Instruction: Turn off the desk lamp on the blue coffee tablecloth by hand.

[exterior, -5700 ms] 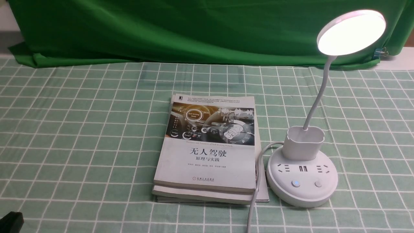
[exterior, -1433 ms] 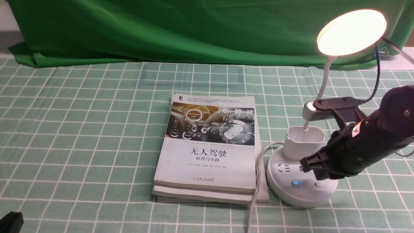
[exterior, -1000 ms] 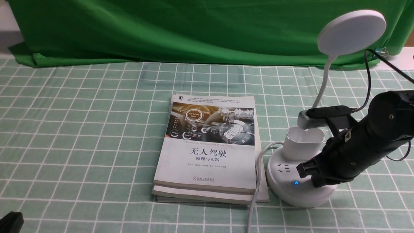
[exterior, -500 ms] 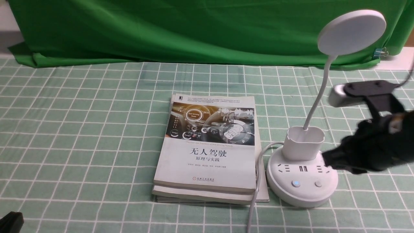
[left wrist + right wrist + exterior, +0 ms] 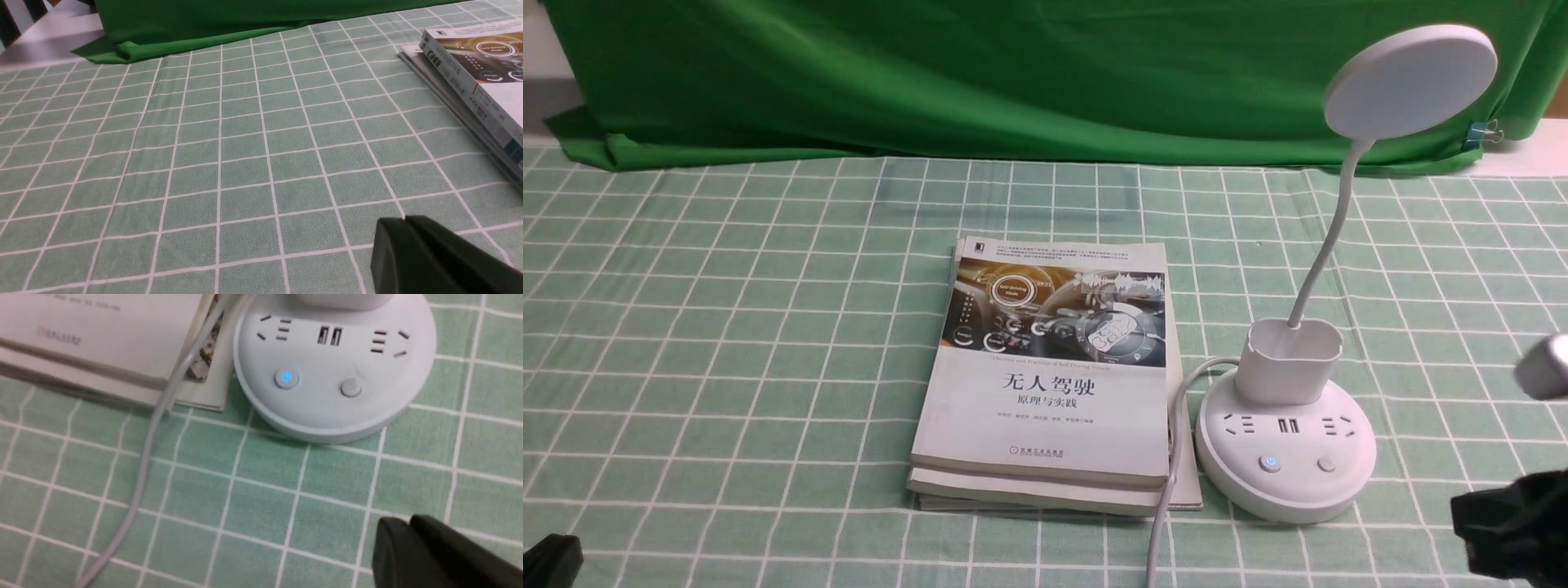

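Plain dark green fabric backdrop point(image 5: 1013, 73) in soft folds, pale bare surface point(image 5: 1535, 155) beside its right end

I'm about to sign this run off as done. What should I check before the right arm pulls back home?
1. The lamp head is dark: ok.
2. The right end effector is apart from the lamp base: ok.
3. Its jaws are closed on nothing: ok.
4. The white cord lies apart from the right end effector: ok.
5. The left end effector is closed, apart from the books: ok.
6. The blue button glows; whether it should be off: cannot tell.
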